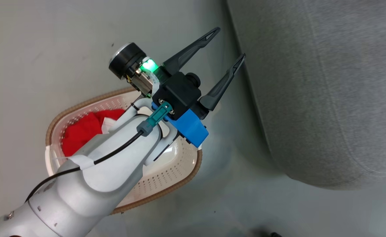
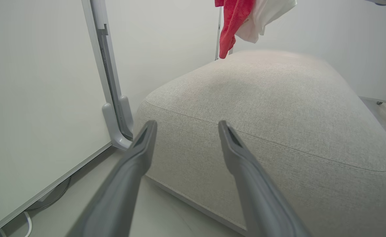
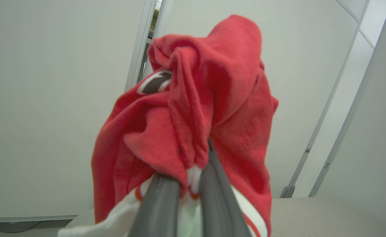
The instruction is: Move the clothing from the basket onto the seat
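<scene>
Right gripper (image 3: 193, 169) clamped on a bright red soft garment with white trim (image 3: 193, 108) hanging above the light-grey woven upholstered seat (image 2: 278, 108); left gripper (image 1: 230, 42) wide open and empty beside the cream perforated plastic basket (image 1: 186, 177), more red fabric (image 1: 81, 131) inside.

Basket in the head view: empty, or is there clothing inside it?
Not empty: bunched red clothing lies inside the basket, toward its left side, partly covered by the robot's forearm.
</scene>
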### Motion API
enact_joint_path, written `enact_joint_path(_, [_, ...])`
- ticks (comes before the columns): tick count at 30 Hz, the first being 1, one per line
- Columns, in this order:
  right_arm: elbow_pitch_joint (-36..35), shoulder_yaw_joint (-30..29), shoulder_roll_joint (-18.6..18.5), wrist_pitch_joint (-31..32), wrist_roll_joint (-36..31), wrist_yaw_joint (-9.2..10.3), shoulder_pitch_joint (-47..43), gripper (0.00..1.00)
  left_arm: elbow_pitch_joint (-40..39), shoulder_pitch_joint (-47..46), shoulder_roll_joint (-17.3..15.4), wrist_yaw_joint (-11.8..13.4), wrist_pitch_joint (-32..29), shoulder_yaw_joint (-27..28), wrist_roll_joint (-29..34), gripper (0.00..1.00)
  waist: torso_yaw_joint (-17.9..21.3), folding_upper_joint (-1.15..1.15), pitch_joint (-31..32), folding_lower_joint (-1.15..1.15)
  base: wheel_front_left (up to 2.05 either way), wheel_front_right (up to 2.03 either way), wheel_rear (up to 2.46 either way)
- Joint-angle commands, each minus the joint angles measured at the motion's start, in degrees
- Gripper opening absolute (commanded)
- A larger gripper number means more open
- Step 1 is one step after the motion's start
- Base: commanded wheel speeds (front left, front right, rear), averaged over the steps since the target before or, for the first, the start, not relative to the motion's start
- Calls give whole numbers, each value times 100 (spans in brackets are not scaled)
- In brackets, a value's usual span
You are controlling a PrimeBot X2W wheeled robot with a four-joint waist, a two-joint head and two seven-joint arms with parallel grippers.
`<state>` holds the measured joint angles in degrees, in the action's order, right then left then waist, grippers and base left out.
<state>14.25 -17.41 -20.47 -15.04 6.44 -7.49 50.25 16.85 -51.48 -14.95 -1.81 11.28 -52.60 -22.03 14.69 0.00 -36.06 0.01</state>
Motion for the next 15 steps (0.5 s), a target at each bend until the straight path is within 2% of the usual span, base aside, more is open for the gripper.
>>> enact_joint_path(1, [171, -44, -52, -22, 24, -1, 98, 0, -22, -125, 5, 16, 15, 10, 60, 100, -182, 0, -292, -1, 0, 0, 0])
enact_joint_path(8, [1313, -139, -132, -24, 3, -1, 71, 0, 2, -266, 53, 25, 64, -33, 98, 100, -289, 0, -482, -1, 0, 0, 0])
enact_joint_path(15, [2179, -69, -40, -22, 145, -1, -98, 0, 88, -302, 82, 29, 126, -66, 93, 100, -320, 0, -530, -1, 0, 0, 0])
